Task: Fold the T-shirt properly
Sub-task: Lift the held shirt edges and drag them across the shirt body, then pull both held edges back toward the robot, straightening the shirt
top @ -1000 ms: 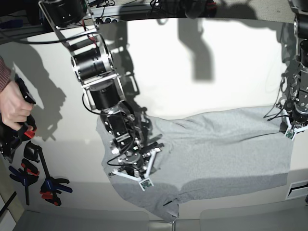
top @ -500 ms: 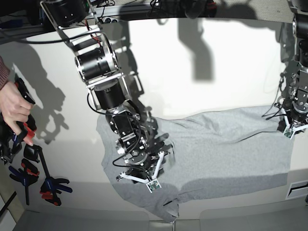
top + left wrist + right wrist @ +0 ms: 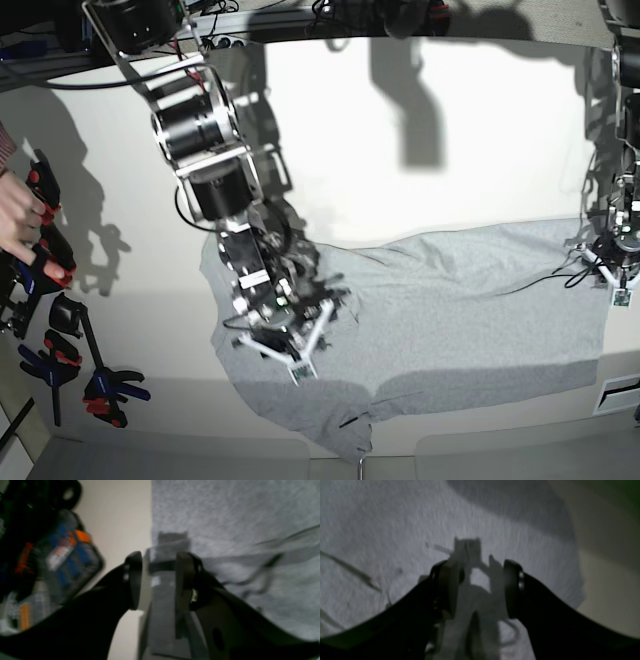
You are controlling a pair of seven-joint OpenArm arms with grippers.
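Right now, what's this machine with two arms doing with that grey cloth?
It is partway through folding a grey T-shirt that lies spread, still rumpled, on a pale table. The right hand hovers over the shirt's end nearest the clamps, jaws open and holding nothing. The left hand is at the opposite edge of the shirt, also open and empty. A person's hand rests on the clamps at the table's side.

base: bright, hard light from above, I see sharp arm shadows on the table (image 3: 430, 110), slight glare mid-top, edges bowed | left wrist: soft, smeared, clutter at left out of focus | right wrist: dim, blurred, gripper shadow on the T-shirt (image 3: 382, 530), corners dark
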